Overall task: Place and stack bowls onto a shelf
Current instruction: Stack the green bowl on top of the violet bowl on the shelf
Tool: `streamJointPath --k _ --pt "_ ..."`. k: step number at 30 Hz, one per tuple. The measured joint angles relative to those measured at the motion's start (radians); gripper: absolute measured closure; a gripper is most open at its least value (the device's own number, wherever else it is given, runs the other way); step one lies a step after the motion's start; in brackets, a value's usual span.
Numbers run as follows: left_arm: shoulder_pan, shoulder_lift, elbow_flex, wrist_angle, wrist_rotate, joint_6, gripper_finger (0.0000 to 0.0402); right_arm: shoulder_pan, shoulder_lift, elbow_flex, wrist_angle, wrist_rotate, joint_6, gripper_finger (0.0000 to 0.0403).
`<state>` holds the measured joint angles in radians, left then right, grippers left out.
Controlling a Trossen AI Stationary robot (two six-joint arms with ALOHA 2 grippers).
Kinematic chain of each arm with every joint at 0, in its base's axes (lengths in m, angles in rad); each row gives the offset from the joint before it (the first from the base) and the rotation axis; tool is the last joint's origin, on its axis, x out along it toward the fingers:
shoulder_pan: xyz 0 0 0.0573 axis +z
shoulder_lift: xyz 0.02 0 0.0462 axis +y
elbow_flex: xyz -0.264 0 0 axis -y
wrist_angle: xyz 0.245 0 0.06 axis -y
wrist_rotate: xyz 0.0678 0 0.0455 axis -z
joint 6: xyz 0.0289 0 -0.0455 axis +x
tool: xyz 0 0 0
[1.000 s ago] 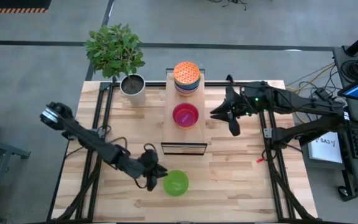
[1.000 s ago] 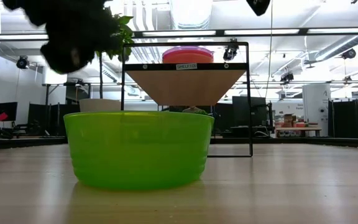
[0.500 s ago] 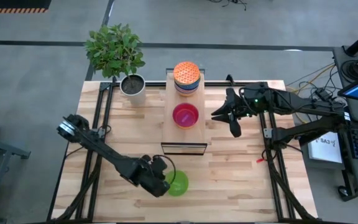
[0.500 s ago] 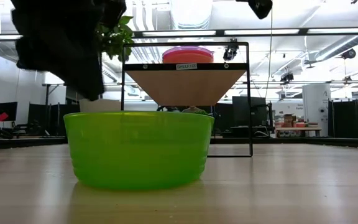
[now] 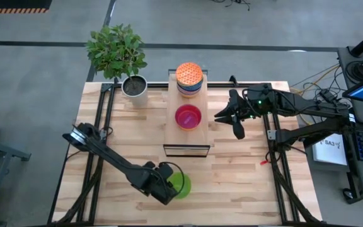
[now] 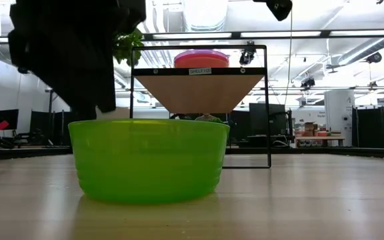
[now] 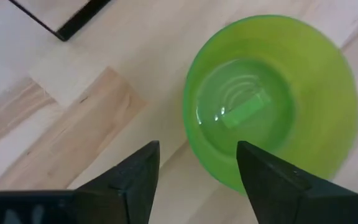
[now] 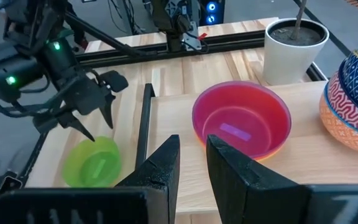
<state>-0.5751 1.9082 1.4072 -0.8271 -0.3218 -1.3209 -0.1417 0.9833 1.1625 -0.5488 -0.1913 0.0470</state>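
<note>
Since the earlier frames our left gripper [image 5: 167, 187] has swung in from the counter's 9 o'clock side and come down over the green bowl [image 5: 180, 185]; its jaws, narrower a second ago, now stand spread. The right gripper [image 5: 229, 115] has not shifted.

In the left wrist view the two dark fingers [image 7: 135, 177] frame the bowl's near rim, one finger outside the wall and the other over the hollow, so we judge the next move to be a pinch on that rim. The bowl [image 7: 271, 102] sits upright on the counter [image 5: 244, 183] at about 6 o'clock from the shelf [image 5: 188, 135], well apart from it. Being round, it has no long axis to line up with; what matters is that the rim lies between the jaws and that the wall is thin enough to take from the side. From the low view we see the gripper's dark bulk hanging above the bowl's rim [image 6: 149, 123], though we cannot tell whether a finger touches it yet.

Our left arm is plainly the nearer one. The right gripper waits beside the shelf at its 3 o'clock edge, near the pink bowl [image 5: 188, 117], with jaws set narrowly apart and holding nothing. A stack of patterned bowls [image 5: 188, 78] stands at the shelf's 12 o'clock end, and a potted plant [image 5: 133, 88] stands off the shelf's 10 o'clock corner.
</note>
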Motion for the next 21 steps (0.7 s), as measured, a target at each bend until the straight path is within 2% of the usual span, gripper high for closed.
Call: streamJointPath --k 6,12,21 --pt "0.001 0.019 -0.029 0.066 -0.023 -0.006 0.0207 0.000 0.000 0.000 -0.001 -0.001 0.006 0.0335" --pt "0.002 0.029 -0.057 0.107 -0.034 -0.024 0.0229 0.000 0.000 0.000 -0.026 -0.001 0.012 0.0335" --pt "0.002 0.030 -0.156 0.284 -0.035 -0.034 0.0264 0.000 0.000 0.000 -0.022 0.000 0.012 0.0335"
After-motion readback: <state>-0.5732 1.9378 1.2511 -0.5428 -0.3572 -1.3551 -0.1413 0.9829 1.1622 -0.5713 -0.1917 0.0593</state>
